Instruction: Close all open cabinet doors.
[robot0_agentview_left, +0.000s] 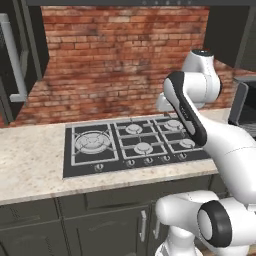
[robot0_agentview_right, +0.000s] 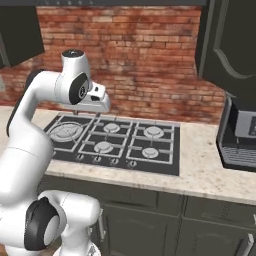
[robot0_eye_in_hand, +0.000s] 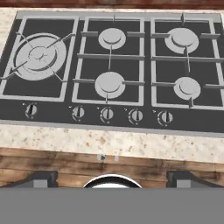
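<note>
An upper cabinet door (robot0_agentview_left: 12, 60) at the far left stands swung outward, its long silver bar handle facing me. Another upper cabinet door (robot0_agentview_right: 232, 47), with an arched moulding, hangs open at the right above the counter; it is the dark panel (robot0_agentview_left: 227, 30) in the left base view. Lower cabinet doors (robot0_agentview_left: 110, 231) (robot0_agentview_right: 137, 227) under the counter look shut. My gripper (robot0_agentview_right: 98, 106) hovers over the cooktop's middle, far from either upper door. In the hand view its fingertips (robot0_eye_in_hand: 41, 178) stand wide apart around the gripper (robot0_eye_in_hand: 112, 180), holding nothing.
A black gas cooktop (robot0_agentview_left: 135, 142) (robot0_agentview_right: 115, 140) (robot0_eye_in_hand: 109, 65) with several burners and a row of knobs sits in the stone counter (robot0_agentview_left: 30, 165). A coffee machine (robot0_agentview_right: 240, 135) stands at the right. Behind runs a brick wall (robot0_agentview_left: 115, 65).
</note>
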